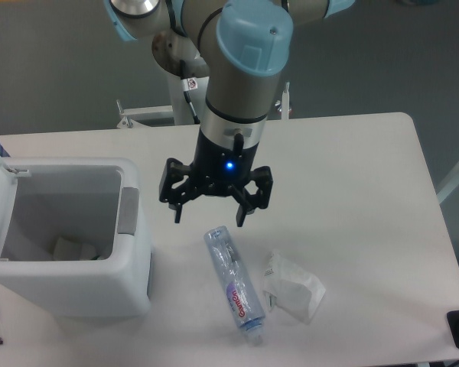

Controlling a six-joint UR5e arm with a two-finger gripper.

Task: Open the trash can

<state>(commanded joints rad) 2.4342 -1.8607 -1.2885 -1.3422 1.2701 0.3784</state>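
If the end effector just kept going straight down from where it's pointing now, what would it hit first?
Probably the white table, just beyond the plastic bottle's upper end. The open end effector hangs between the trash can and the bottle; one fingertip could clip the bottle, since depth is unclear.
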